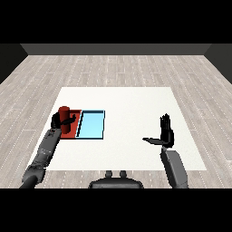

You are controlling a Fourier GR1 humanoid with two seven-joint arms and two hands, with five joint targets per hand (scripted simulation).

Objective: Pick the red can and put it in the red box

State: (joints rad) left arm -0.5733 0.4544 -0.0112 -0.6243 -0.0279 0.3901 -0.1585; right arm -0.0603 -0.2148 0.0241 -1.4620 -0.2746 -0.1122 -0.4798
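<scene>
Red can (64,112) stands upright at the left side of the white table (131,99), over the red tray (71,130), which lies touching the light blue tray (92,125) on its right. Can't tell if the can base is already resting on the tray floor or held just above it; the hand hides the lower part. Handling guess: rigid cylinder, smooth sides so likely a bit slippery, probably light, not fragile, tall enough to tip if let go off-vertical. Best hold is a wrap around the mid-body, thumb opposite the fingers, which is about where it's taken now. Left hand (58,120) is at the can's lower half, fingers curled round it from the left with the thumb poking out to the right side across the can front; it looks like a closed wrap on the can, contact on the body rather than the top. Right hand (166,132) is well apart, over bare table on the right, holding nothing, fingers straight and pointing up, close together, thumb stuck out sideways to the left. Task looks near its end: can is at the red tray, release not yet done.
</scene>
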